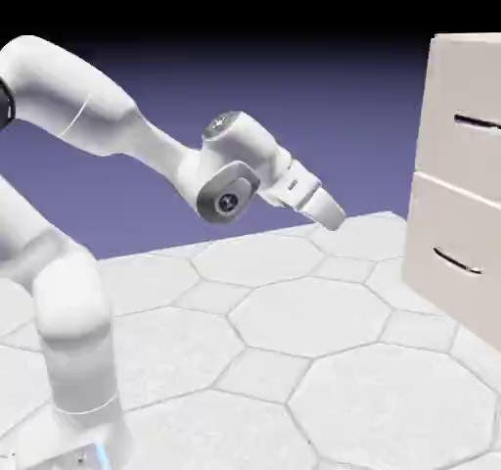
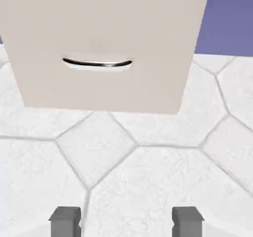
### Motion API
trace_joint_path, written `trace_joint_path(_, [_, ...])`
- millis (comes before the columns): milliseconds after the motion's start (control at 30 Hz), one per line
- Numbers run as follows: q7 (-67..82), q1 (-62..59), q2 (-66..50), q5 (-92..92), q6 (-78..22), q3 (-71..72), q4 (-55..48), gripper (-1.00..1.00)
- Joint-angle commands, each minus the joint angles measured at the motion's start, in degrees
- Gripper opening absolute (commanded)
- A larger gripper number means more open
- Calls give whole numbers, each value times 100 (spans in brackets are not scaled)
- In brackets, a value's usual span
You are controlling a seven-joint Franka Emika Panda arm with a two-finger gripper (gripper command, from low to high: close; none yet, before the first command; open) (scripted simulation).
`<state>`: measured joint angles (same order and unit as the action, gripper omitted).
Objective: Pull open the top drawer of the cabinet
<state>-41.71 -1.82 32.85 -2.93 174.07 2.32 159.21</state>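
Because the cabinet (image 1: 460,179) stands at the far right of the exterior view, well apart from my arm (image 1: 108,125), I hold that arm folded and raised over the tiled table (image 1: 294,360), a posture that keeps only the lower part of the front in the hand view while the reach is not yet begun. The top drawer (image 1: 468,106), the task's object, occupies the cabinet's upper half and appears shut, its straight dark bar handle (image 1: 478,121) lying flat across the front. Below it sits the lower drawer (image 2: 104,43), whose curved handle (image 2: 97,63) shows small in the upper part of the hand view, which suggests my wrist is aimed too low for the task. My gripper (image 2: 126,221) hangs well short of both fronts, its two grey fingertips (image 2: 65,220) spread wide with nothing between them, ready to straddle a bar.
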Motion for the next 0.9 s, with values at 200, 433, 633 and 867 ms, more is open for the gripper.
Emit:
trace_joint_path(200, [432, -1454, 113, -1704, 37, 1346, -1038, 0])
trace_joint_path(433, [865, -2907, 226, -3408, 74, 2691, -2076, 0])
trace_joint_path(633, [1236, -4153, 322, -4868, 106, 3844, -2965, 0])
trace_joint_path(867, [1668, -5607, 435, -6571, 143, 5189, -4003, 0])
